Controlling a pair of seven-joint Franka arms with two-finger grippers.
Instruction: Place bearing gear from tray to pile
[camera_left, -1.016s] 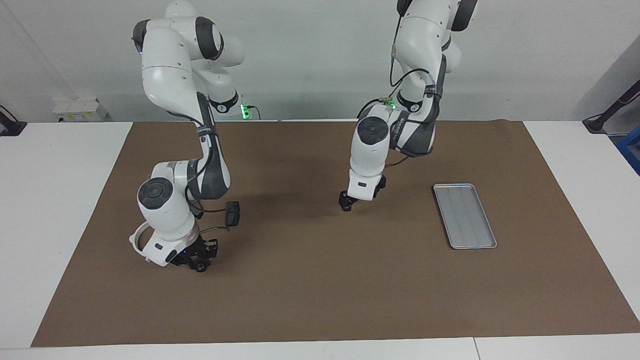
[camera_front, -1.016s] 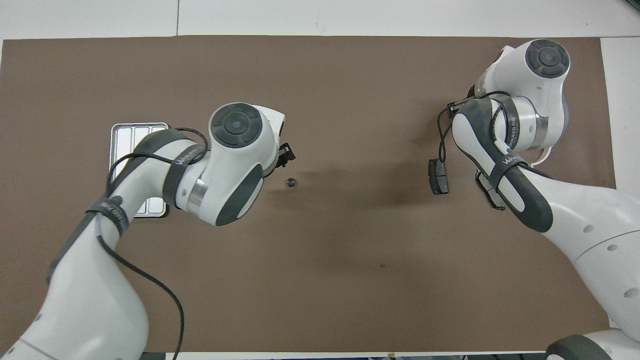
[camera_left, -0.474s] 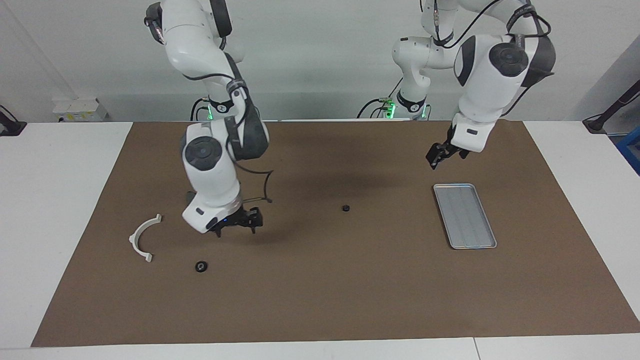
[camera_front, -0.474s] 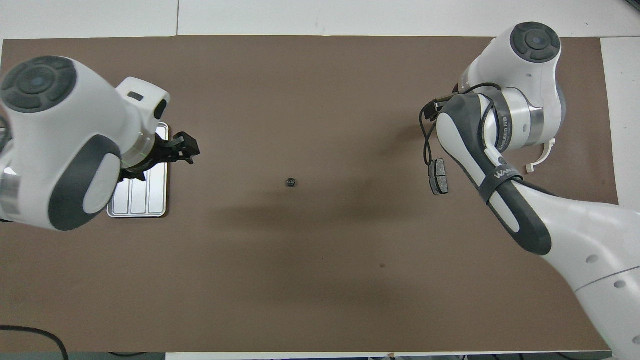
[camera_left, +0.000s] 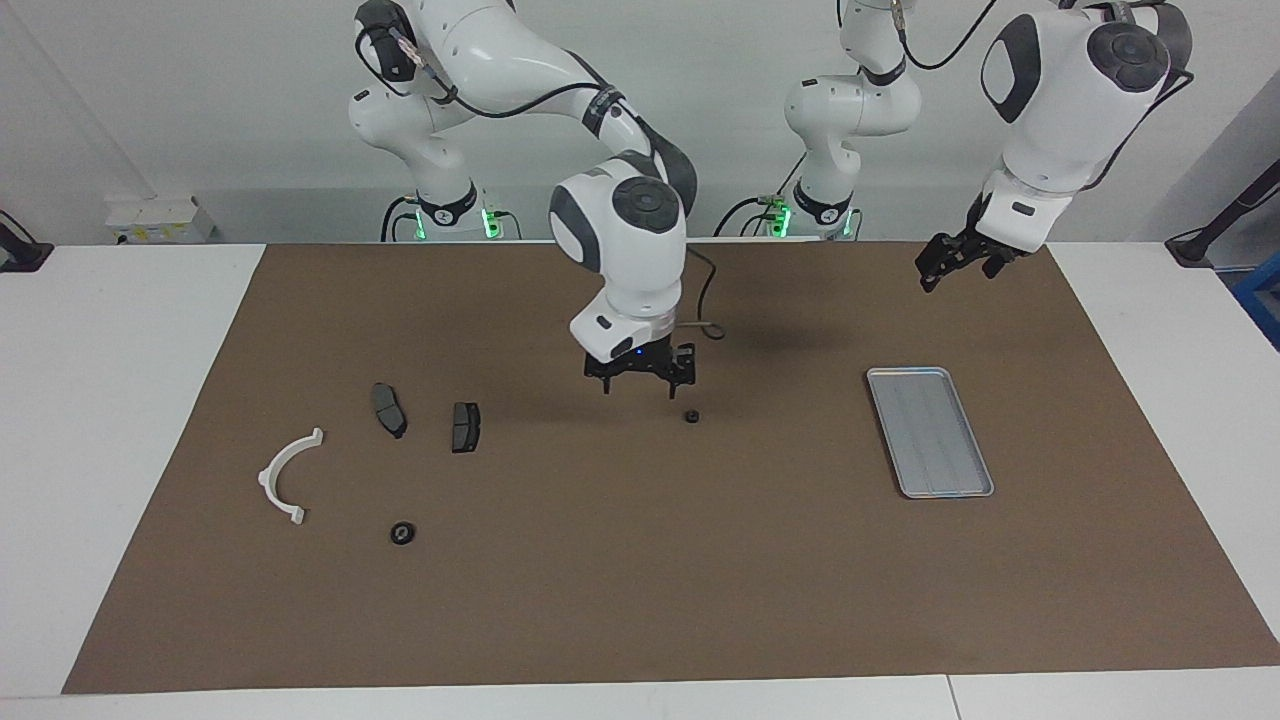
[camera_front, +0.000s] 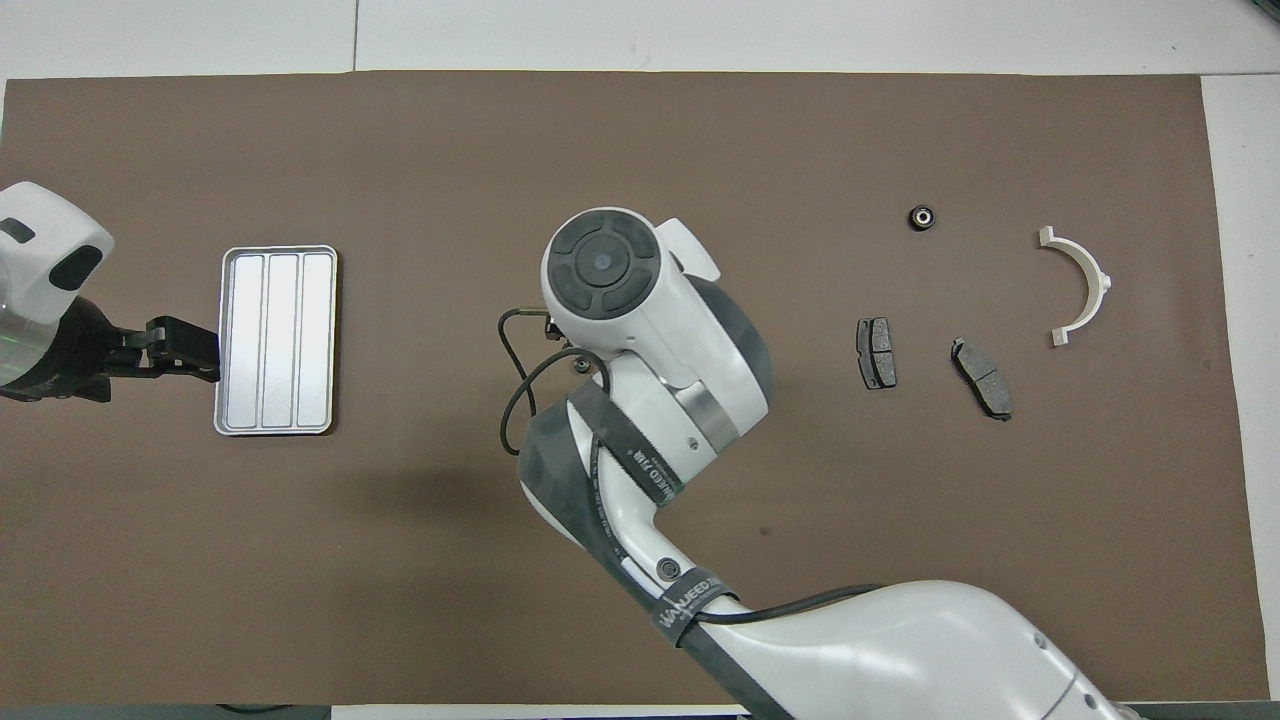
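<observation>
Brown matting is covering the white table (camera_left: 120, 400), and above its middle the right gripper (camera_left: 640, 380) is being held with its fingers spread wide and nothing gripped. Just beside its fingertips, toward the left arm's end, one small dark bearing gear (camera_left: 691, 416) is lying on the mat; in the overhead view most of it (camera_front: 577, 366) is being left uncovered by the right arm's wrist. Toward the right arm's end the pile is being formed by two dark brake pads (camera_left: 466, 427) (camera_left: 388, 409) and a white half-ring (camera_left: 285, 474), with a second bearing gear (camera_left: 402, 533) lying farther from the robots than the pads, near the half-ring. At the left arm's end the ridged metal tray (camera_left: 930, 431) is sitting bare, and the left gripper (camera_left: 958, 262) is being held raised and released, empty, over the mat beside the tray's edge.
</observation>
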